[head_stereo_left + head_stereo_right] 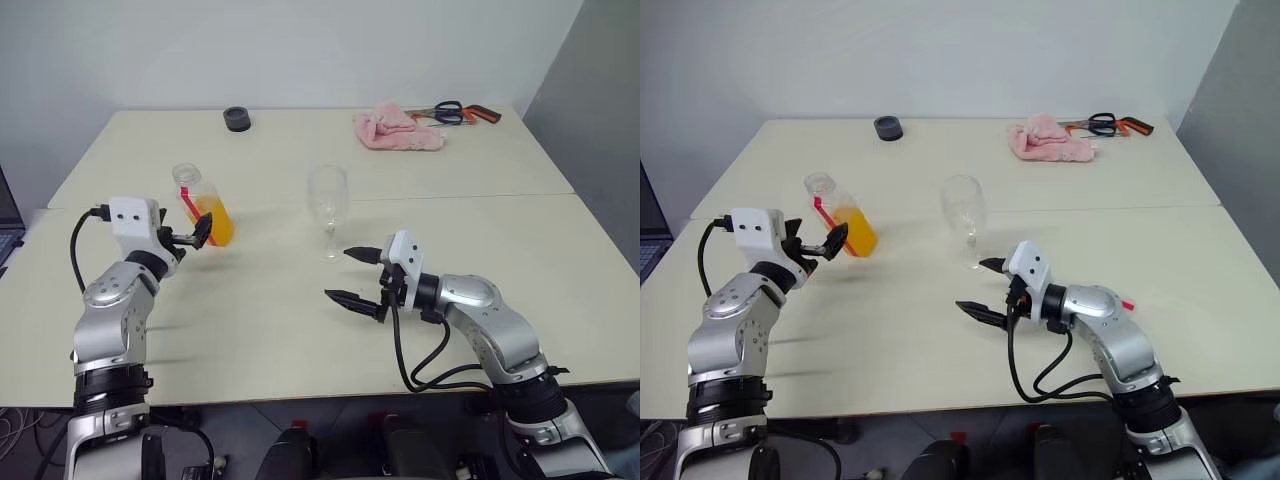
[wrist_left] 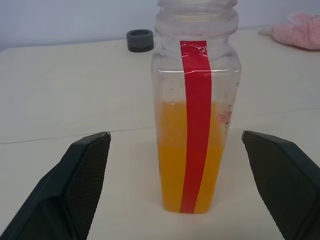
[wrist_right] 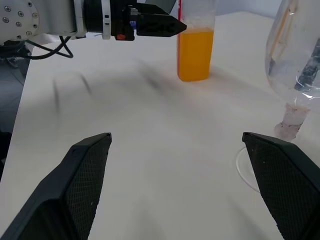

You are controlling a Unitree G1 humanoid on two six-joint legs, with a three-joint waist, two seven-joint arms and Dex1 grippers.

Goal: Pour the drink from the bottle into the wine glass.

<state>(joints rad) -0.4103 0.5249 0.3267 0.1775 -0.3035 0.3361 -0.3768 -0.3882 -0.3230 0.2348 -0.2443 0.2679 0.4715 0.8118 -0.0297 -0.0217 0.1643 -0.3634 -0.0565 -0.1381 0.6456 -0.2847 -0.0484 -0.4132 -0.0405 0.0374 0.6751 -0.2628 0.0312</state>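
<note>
Upright on the pale table [image 1: 300, 330], the bottle [image 1: 203, 208] stands on the robot's left side, its long axis vertical and its open mouth pointing straight up, with no cap on the threaded neck. A red stripe [image 2: 196, 125] runs down its side from shoulder to base, facing the left gripper. The drink [image 2: 172, 155], bright orange, fills roughly the lower half of the bottle.

The left gripper [image 1: 203, 233] reaches level toward the bottle, its jaws spread wide with nothing between them but air; in the left wrist view the two black fingers [image 2: 75, 185] flank the bottle on either side without touching it, the bottle centred in the gap and a little beyond the tips.

The wine glass [image 1: 327, 205] stands upright near the middle of the table, stem vertical, bowl opening upward, foot flat on the surface, well apart from the bottle. It looks empty.

The right gripper [image 1: 352, 275] sits just in front of the glass, pointing toward the robot's left, its jaws also wide apart and holding nothing. In the right wrist view the glass's foot lies just beside one finger, not touching.

At the far edge of the table lie a small dark ring-shaped object [image 1: 237, 119], a crumpled pink cloth [image 1: 397, 129] and a pair of scissors [image 1: 458, 112] just beside the cloth.
</note>
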